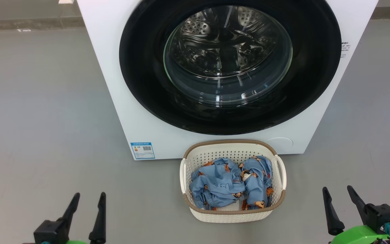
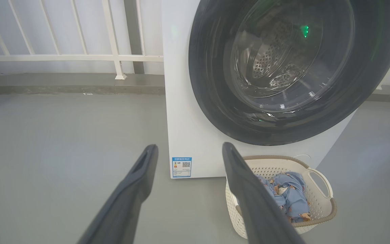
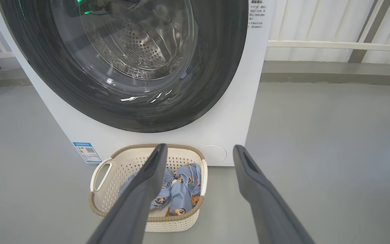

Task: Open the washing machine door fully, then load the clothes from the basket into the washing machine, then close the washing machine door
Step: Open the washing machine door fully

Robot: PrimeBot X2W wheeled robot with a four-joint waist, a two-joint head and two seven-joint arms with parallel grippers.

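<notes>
Spread and empty: left fingers [image 1: 99, 217], right fingers [image 1: 330, 210]. Ahead of both, shut flat on the washing machine [image 1: 137, 132]: washing machine door [image 1: 141, 67]. Nearer, between the pairs: basket [image 1: 232, 142] of clothes [image 1: 222, 186]. Likely trouble: slipping off the glossy rim, or swinging into the basket.

The left gripper [image 1: 89, 194] was pictured at the lower left of the head view and the right gripper [image 1: 337, 187] at the lower right, each held low with its two dark fingers [image 1: 99, 217] pointed up the frame and spread apart. A green wrist casing [image 1: 357, 235] was seen at the base of the right gripper.
</notes>
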